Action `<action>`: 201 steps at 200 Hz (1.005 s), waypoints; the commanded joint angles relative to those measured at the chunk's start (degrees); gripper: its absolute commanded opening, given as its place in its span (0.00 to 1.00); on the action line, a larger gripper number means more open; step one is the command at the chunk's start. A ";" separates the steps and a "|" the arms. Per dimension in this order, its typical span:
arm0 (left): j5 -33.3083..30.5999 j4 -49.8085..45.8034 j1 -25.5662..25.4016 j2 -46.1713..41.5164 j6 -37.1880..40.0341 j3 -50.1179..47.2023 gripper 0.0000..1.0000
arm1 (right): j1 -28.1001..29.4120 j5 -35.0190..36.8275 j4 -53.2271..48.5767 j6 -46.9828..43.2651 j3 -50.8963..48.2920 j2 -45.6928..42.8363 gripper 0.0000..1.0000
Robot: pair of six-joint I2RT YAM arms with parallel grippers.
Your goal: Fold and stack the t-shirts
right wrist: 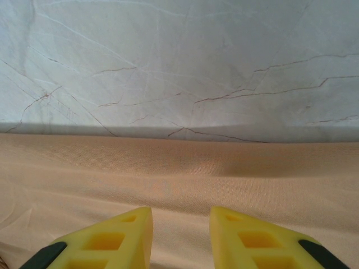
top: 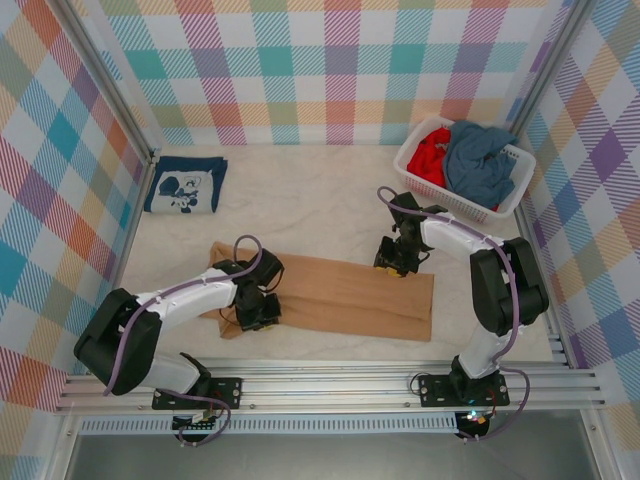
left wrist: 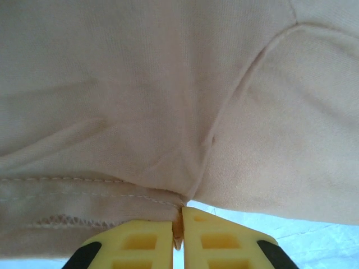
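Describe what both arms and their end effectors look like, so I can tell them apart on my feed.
Both match: the left arm and right arm have white links, black joints and a purple cable looping along each. The left end effector and right end effector have yellow moulded fingers with recessed pockets and black patches at the outer edges.
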 commanded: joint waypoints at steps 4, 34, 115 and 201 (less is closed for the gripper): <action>2.80 0.54 -1.30 -0.19 -2.33 -0.08 0.15 | -0.20 0.18 -0.79 0.09 -0.09 0.89 0.32; 11.14 7.28 -1.41 -2.47 -2.50 -0.10 0.29 | -0.25 -0.16 -0.50 0.11 -0.74 0.88 0.32; 2.56 0.86 34.37 -7.66 5.48 4.18 0.46 | -4.50 -0.87 2.20 0.69 -6.24 -2.70 0.33; -3.00 7.80 42.88 8.68 18.24 10.75 0.28 | -5.91 -0.87 1.62 -0.17 -5.61 0.26 0.33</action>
